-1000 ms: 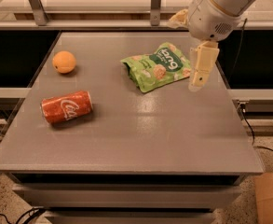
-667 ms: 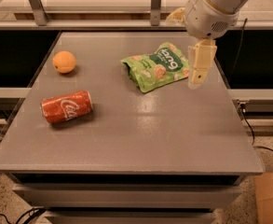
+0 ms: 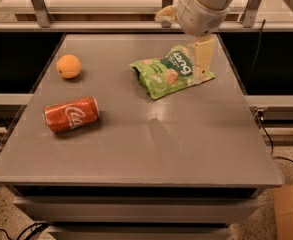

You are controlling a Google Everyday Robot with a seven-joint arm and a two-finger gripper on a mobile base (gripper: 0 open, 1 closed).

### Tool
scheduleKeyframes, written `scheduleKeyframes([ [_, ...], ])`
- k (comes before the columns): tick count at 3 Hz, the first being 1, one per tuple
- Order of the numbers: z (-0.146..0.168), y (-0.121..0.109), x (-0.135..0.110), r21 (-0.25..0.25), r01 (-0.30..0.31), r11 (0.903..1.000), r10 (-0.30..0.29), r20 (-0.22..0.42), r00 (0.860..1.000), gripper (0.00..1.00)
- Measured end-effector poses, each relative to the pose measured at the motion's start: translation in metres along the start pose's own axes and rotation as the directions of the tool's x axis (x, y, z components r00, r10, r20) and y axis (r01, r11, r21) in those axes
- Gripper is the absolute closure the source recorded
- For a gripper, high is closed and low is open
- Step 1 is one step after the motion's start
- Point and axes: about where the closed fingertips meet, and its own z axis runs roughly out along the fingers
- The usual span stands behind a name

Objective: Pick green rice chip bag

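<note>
1. Now the gripper (image 3: 203, 59) is spotted at the far right of the table (image 3: 136, 154), hung from the pale arm (image 3: 201, 6) that is seen reaching in from the top edge.
2. Its beige lower part is pointed down at a slant, right over the right end of the green rice chip bag (image 3: 166, 76). Whether the bag is actually touched cannot be made out.
3. Whether the gripper is spread or pressed together cannot be told from this angle.
4. The bag is laid flat on the grey tabletop, right of centre and toward the far side. Its dark green label with white lettering is turned up, and round beige chips are pictured on it.
5. Over at the far left, an orange (image 3: 68, 66) is found, well apart from the bag.
6. Nearer on the left, a red can (image 3: 71, 114) is laid on its side, with white script shown along its length.
7. Down on the floor past the near right corner, a cardboard box (image 3: 291, 209) is glimpsed.
</note>
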Motion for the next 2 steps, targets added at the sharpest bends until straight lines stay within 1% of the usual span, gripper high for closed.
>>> scheduleKeyframes([
  [1,0.024,-0.015,-0.003,-0.021,0.098,0.9950,-0.098,0.000,0.995,0.00],
  [2,0.049,-0.025,0.002,-0.033,0.119,0.9923,-0.120,-0.032,0.992,0.00],
])
